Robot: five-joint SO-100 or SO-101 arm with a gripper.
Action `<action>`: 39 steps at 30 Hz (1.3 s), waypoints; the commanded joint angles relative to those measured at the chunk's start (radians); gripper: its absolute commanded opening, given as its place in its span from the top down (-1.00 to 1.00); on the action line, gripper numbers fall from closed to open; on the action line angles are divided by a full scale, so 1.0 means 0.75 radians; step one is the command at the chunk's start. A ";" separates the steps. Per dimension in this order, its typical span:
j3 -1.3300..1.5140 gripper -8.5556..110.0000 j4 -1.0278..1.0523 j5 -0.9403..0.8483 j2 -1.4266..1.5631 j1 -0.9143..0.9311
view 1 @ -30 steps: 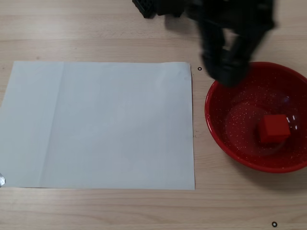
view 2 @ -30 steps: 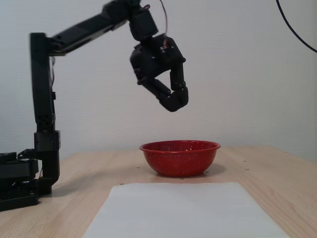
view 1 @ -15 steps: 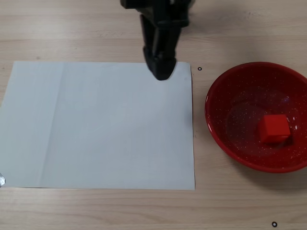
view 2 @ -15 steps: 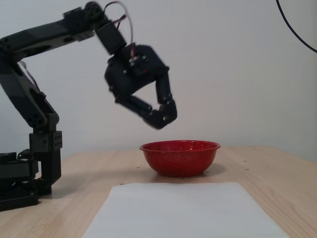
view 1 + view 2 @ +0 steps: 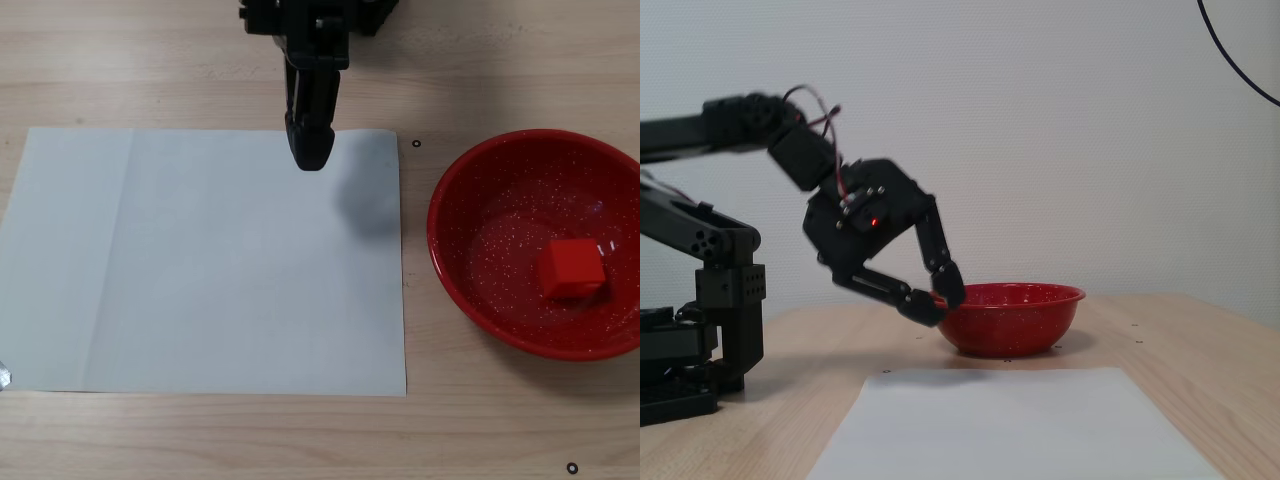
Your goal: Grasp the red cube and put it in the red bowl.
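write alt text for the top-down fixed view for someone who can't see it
A small red cube sits inside a speckled red bowl at the right of a wooden table. A black robot claw, empty, reaches in from the top edge over a white sheet of paper on the left.

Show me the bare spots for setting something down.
Most of the white paper is free, from its left edge to the red bowl. The gripper hangs over its top edge. The bowl holds the red cube.
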 commanded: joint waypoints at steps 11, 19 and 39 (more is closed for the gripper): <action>0.479 0.85 -0.315 -0.145 0.587 0.016; 0.650 0.85 -0.501 -0.256 0.601 0.061; 0.652 0.85 -0.020 -0.358 0.603 0.184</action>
